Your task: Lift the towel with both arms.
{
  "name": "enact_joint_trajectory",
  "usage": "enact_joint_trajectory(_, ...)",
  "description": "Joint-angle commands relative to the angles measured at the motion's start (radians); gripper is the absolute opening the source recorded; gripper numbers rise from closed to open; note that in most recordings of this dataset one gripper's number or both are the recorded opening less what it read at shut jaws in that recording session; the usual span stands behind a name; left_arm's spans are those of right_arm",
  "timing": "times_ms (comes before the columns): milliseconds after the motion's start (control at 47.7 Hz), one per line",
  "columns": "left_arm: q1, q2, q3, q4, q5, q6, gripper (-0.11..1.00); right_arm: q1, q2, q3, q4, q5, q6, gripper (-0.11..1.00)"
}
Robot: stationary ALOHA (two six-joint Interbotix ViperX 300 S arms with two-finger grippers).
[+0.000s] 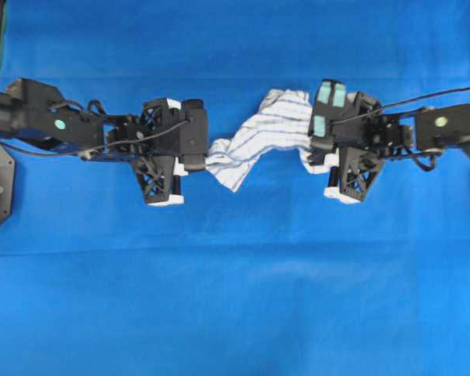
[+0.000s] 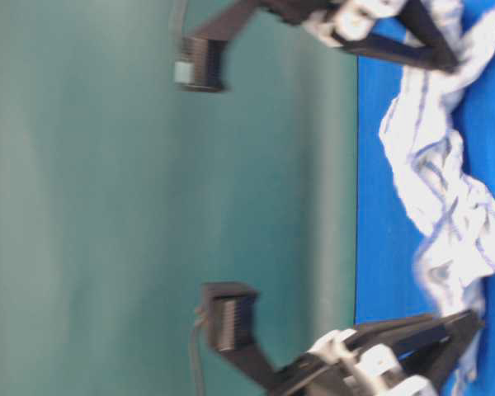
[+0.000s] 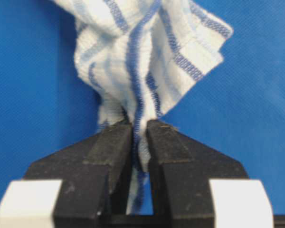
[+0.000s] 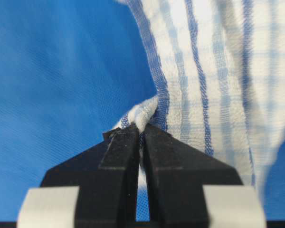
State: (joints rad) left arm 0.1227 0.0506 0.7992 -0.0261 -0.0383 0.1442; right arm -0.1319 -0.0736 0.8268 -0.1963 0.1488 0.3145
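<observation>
On the left, the left gripper (image 3: 138, 126) has its two black fingers pressed together on a bunched edge of the towel (image 3: 147, 57) — a thin fold of white cloth with blue stitching runs down between them. From that pinch the cloth fans out ahead of the fingertips, crumpled, with darker blue stripes along one corner.

In the overhead view the towel (image 1: 262, 133) stretches twisted between the two arms, over the blue sheet (image 1: 235, 298), which covers the whole surface.

On the right, the right gripper (image 4: 140, 128) is likewise clamped on the towel (image 4: 218, 71) — a small rolled nub of cloth sits just at its fingertips, and the rest spreads ahead and to the right of them, its faint check pattern plain. Teal parts show on this arm from overhead.

No writing or label can be read anywhere.
</observation>
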Motion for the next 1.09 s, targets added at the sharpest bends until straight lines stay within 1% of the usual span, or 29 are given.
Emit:
enact_joint_trajectory(0,0.008,-0.098,-0.009,-0.002,0.069,0.003,0.05,0.0,-0.092,-0.035,-0.002,0.043,-0.006,0.02)
enact_joint_trajectory(147,0.012,-0.216,-0.014,-0.002,0.158,0.005,0.05,-0.002,-0.199,-0.074,-0.008,0.126,-0.011,0.02)
enact_joint_trajectory(252,0.015,-0.288,-0.015,-0.002,0.199,0.008,0.05,-0.002,-0.265,-0.11,-0.017,0.186,-0.012,0.02)
enact_joint_trajectory(461,0.044,-0.433,-0.041,-0.002,0.298,0.008,0.05,-0.008,-0.359,-0.21,-0.054,0.31,-0.021,0.02)
enact_joint_trajectory(755,0.049,-0.609,-0.153,0.002,0.443,0.011,0.05,-0.009,-0.413,-0.382,-0.117,0.454,-0.025,0.02)
enact_joint_trajectory(943,0.048,-0.676,-0.218,0.003,0.509,0.012,0.05,-0.009,-0.422,-0.495,-0.137,0.505,-0.029,0.02)
enact_joint_trajectory(1069,0.049,-0.709,-0.265,0.003,0.54,0.02,0.05,-0.008,-0.423,-0.551,-0.137,0.525,-0.054,0.02)
